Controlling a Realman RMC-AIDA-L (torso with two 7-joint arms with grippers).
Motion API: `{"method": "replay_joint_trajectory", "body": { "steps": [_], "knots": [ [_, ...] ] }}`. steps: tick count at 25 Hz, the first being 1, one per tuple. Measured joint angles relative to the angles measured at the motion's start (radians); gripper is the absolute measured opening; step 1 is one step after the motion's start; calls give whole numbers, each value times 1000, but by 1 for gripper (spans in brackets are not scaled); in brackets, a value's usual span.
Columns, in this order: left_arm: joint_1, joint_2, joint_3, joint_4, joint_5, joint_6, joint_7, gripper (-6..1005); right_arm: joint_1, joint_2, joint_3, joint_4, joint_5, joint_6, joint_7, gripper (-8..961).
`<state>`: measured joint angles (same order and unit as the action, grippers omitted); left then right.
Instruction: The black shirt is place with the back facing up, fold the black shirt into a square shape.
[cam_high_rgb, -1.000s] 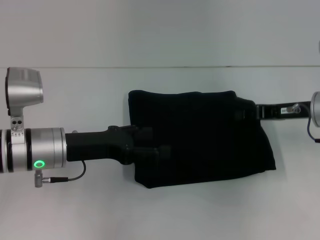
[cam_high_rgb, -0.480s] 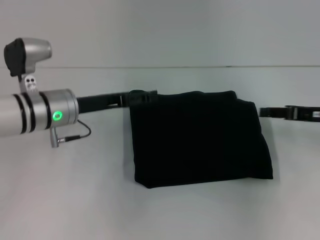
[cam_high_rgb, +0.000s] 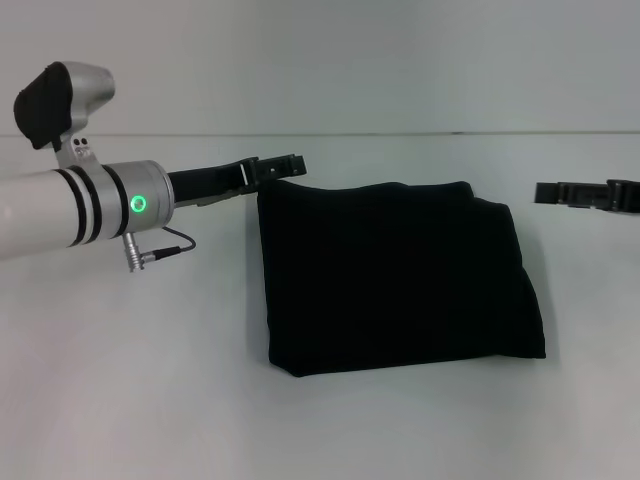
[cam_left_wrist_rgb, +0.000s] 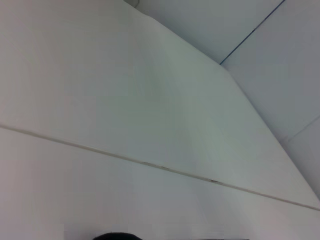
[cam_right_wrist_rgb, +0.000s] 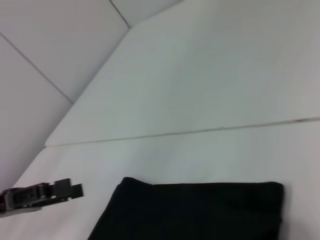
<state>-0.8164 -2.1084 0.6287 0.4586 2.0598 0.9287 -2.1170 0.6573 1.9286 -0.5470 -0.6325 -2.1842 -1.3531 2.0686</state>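
Left gripper hovers by the folded shirt's far left corner, right gripper well off right; can't tell either's finger spread.

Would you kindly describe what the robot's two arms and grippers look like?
The left arm is a silver cylinder with black rings, a glowing green ring light, a thin black cable and a black-capped joint. Its left gripper is slim and black. The right gripper is black too, flat and bar-like.
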Motion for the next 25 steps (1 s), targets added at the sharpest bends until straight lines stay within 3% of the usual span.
{"method": "replay_joint_trajectory", "body": {
  "steps": [6,12,18,25],
  "knots": [
    [11,-5,0,0,-5,-12,6,950,56,39,-35,62,-6,105,-43,881],
    [24,-4,0,5,1,-8,10,949,119,67,-153,167,-7,295,-68,817],
    [28,-6,0,7,1,-6,16,949,150,88,-267,206,-9,454,-75,628],
    [30,-2,-4,10,1,-13,27,949,156,95,-336,210,-5,595,-76,294]
  ]
}}
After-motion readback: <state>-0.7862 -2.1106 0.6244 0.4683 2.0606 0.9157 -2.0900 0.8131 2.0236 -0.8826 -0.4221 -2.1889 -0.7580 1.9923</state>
